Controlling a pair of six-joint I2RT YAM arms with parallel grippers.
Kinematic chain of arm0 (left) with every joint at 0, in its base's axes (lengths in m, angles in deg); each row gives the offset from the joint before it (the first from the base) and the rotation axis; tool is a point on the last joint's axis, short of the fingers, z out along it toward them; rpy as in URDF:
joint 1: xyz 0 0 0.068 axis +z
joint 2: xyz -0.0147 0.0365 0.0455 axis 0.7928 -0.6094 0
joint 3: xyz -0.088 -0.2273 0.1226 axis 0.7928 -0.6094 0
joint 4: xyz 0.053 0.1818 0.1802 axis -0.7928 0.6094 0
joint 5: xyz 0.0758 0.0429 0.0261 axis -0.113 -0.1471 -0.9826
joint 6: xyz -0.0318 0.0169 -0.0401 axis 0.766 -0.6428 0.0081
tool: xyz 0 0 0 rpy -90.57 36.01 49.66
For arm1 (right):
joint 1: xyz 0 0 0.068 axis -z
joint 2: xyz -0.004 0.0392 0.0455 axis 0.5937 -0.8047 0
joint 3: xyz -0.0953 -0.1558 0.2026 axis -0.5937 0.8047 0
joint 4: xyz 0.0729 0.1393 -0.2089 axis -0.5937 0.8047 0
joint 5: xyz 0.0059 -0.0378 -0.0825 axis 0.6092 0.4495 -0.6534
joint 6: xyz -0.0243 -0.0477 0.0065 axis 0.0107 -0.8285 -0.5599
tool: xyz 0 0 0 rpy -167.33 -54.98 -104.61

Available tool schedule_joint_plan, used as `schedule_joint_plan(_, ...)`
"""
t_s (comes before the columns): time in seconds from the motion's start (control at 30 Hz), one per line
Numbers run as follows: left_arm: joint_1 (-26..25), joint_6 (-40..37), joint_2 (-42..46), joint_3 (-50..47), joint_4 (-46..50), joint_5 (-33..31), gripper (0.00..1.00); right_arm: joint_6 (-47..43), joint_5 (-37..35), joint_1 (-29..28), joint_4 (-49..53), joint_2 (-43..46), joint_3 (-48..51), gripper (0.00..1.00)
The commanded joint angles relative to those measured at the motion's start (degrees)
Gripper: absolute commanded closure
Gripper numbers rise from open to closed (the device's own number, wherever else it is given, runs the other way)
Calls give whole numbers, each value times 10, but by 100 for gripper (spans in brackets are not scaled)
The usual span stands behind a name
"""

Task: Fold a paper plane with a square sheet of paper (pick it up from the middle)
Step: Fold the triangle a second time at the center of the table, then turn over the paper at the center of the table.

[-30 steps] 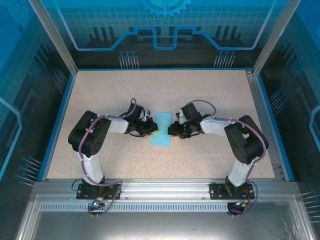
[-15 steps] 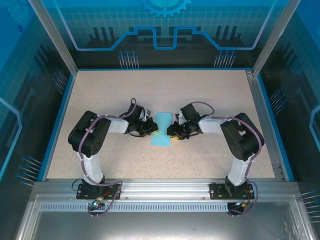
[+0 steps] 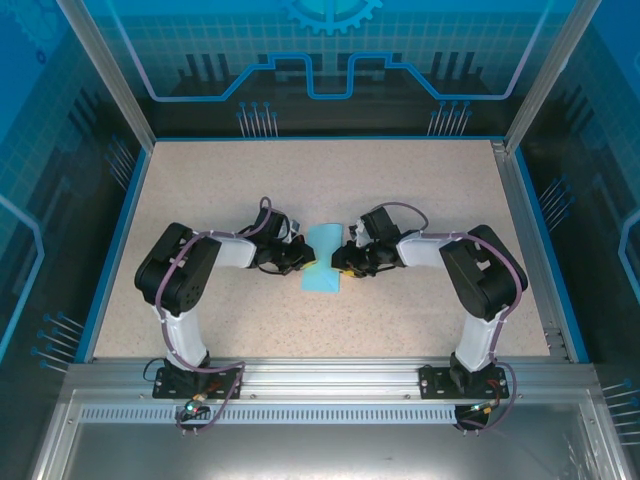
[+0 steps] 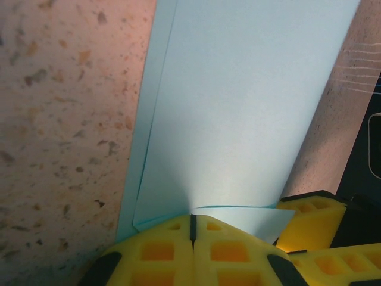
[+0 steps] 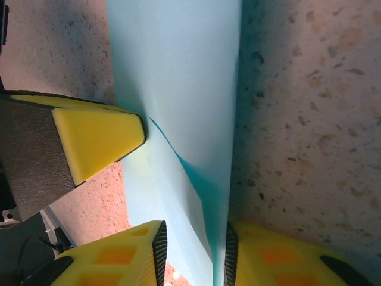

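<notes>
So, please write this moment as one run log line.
left end effector: shut on blue paper | right end effector: open, astride paper's edge | table: paper rests there

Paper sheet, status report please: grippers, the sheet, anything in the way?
Left gripper shut on the sheet, mid-edge. Right gripper part open, straddling the opposite edge. Sheet on the table, pinched to a waist. Grippers close together there.

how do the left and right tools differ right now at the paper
The left tool has its jaws shut, pinching the edge of the blue paper; the right tool has a gap between its jaws, the paper's edge in it. The left reaches in from one side, the right from the opposite. Both have yellow fingers.
</notes>
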State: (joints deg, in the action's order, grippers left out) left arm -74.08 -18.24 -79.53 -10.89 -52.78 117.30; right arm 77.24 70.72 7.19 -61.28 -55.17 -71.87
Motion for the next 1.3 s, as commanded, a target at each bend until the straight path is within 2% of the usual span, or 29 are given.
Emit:
schedule_joint_plan(0.0,1,13,12,-15,2,-13,94,1,19,5,-26,1,8,67)
schedule_joint_plan(0.3,2,21,29,-21,-4,-22,90,-7,31,6,-57,-12,16,66)
schedule_joint_plan(0.83,6,28,74,-38,-3,-51,78,-18,69,-2,-104,-34,14,68)
schedule_joint_plan(1.03,7,23,108,-45,20,-81,76,-24,70,-7,-96,-36,4,75)
schedule_joint_plan(1.27,12,13,167,-62,49,-116,76,-62,41,-5,-23,13,-10,90)
